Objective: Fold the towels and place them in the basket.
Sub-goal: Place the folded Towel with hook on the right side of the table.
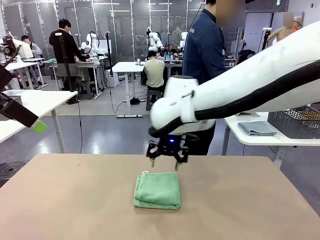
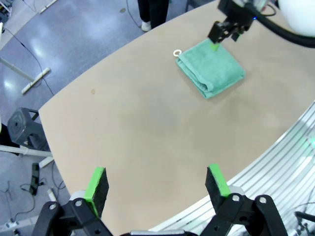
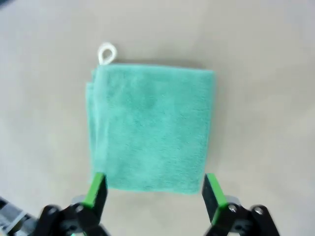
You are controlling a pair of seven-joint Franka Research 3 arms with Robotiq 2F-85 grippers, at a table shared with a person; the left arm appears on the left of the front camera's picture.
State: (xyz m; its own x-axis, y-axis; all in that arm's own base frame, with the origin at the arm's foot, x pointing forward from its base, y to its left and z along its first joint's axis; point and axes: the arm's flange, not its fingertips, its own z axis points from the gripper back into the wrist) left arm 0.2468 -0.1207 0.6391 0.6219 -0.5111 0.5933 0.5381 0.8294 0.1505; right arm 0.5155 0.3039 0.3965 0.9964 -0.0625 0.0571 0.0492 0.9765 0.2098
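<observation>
One mint-green towel lies folded into a square on the tan table, its white loop at a far corner. My right gripper hovers open just above the towel's far edge. In the right wrist view its green pads straddle the towel and hold nothing. My left gripper is open and empty, high over the table's left side, far from the towel. A dark grey wire-mesh basket stands on a white side table at the right.
A person in a dark blue shirt stands at the far side of the table. A folded grey cloth lies beside the basket. The tan table is bare around the towel. A white table stands off to the left.
</observation>
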